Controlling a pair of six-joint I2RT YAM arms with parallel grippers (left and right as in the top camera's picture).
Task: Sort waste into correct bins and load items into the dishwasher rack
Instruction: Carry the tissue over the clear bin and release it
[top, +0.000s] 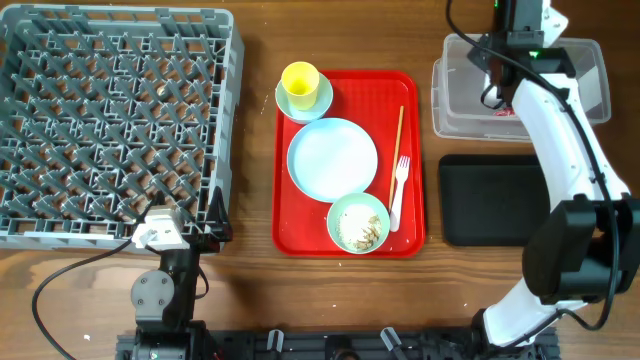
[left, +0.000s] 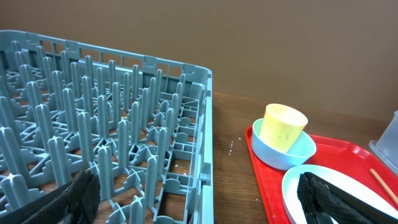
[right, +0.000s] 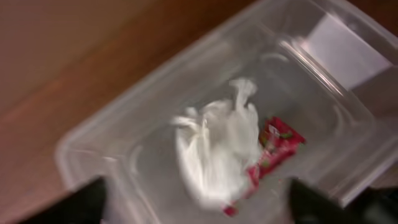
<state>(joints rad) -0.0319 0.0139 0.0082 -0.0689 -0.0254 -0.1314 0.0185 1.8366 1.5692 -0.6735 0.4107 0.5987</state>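
A crumpled white tissue and a red wrapper (right: 230, 149) lie loose inside the clear tub (right: 112, 143), blurred. My right gripper (right: 202, 202) hangs open just above them, apart from them. My left gripper (left: 199, 208) stands open and empty over the front right corner of the grey dishwasher rack (top: 110, 120). On the red tray (top: 290, 235) are a yellow cup (top: 300, 80) standing in a blue-green bowl (top: 322, 100), a pale plate (top: 332, 158), a second bowl (top: 345, 208) holding rice scraps (top: 362, 232), a white fork (top: 399, 190) and a chopstick (top: 399, 140).
The shallow black tray (top: 490, 200) lies right of the red tray, below the clear tub (top: 590, 80). My right arm (top: 560, 140) reaches across the tub and the black tray. Bare wood shows between rack and red tray.
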